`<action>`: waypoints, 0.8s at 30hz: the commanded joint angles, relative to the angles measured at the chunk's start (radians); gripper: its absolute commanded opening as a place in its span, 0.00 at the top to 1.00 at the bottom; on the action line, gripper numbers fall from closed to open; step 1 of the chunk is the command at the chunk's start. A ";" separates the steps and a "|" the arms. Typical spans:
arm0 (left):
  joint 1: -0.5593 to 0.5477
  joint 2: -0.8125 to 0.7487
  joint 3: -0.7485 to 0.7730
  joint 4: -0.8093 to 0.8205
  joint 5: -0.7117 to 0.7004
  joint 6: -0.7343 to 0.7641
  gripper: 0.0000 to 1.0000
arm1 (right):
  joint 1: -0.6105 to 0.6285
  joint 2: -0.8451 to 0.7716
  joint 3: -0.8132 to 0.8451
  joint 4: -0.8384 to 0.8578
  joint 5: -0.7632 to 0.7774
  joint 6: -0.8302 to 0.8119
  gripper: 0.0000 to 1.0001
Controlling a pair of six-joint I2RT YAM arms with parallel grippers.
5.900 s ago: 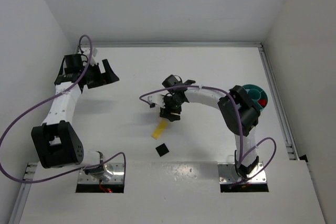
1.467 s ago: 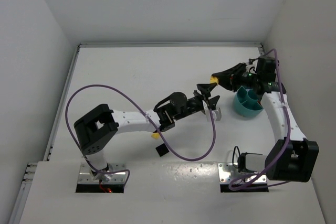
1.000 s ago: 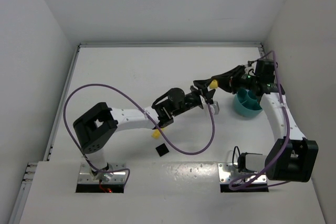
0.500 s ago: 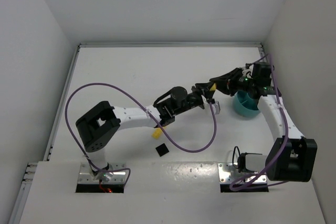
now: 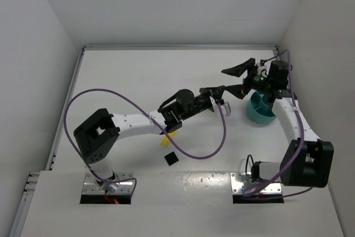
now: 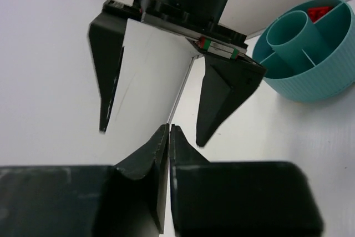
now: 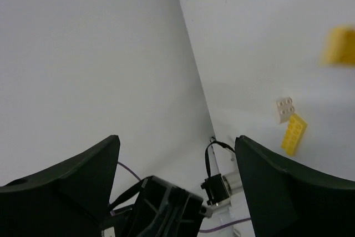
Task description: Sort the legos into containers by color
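My left gripper (image 5: 221,88) (image 6: 168,126) reaches across to the right. Its jaws are pressed together and nothing shows between them. Facing it, my right gripper (image 5: 227,82) (image 7: 176,140) stands wide open, with its two black fingers (image 6: 219,101) on either side of the left fingertips. The teal dish (image 5: 260,119) (image 6: 310,84) sits behind the right gripper, and a red brick (image 6: 319,12) lies in one compartment. On the table lie a long yellow plate (image 5: 165,141) (image 7: 293,133), a white brick (image 7: 285,108) and a black square (image 5: 171,159). A blurred yellow piece (image 7: 339,45) shows in the right wrist view.
The left arm (image 5: 138,125) is held high over the table's middle, and its purple cable (image 5: 205,151) loops toward the front. White walls close in the table on three sides. The dish stands close to the right wall rail (image 5: 291,104).
The right gripper has sprung open and lifted a long way. The left gripper has closed between its fingers. The small yellow brick seen at the right fingertips no longer shows there in the top view.
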 commanded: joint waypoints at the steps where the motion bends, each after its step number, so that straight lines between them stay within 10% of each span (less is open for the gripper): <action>1: 0.003 -0.134 -0.012 0.014 0.009 -0.070 0.91 | -0.042 0.023 0.076 0.186 -0.052 0.025 0.14; 9: 0.141 -0.254 0.183 -0.467 -0.012 -0.611 1.00 | -0.129 0.092 0.149 0.322 -0.177 -0.093 0.23; 17: 0.417 -0.281 0.189 -0.710 0.057 -0.922 0.95 | -0.008 0.032 0.316 -0.192 0.068 -0.906 0.25; 24: 0.599 -0.137 0.333 -0.971 0.187 -1.048 0.36 | 0.133 0.211 0.506 -0.294 0.279 -1.124 0.25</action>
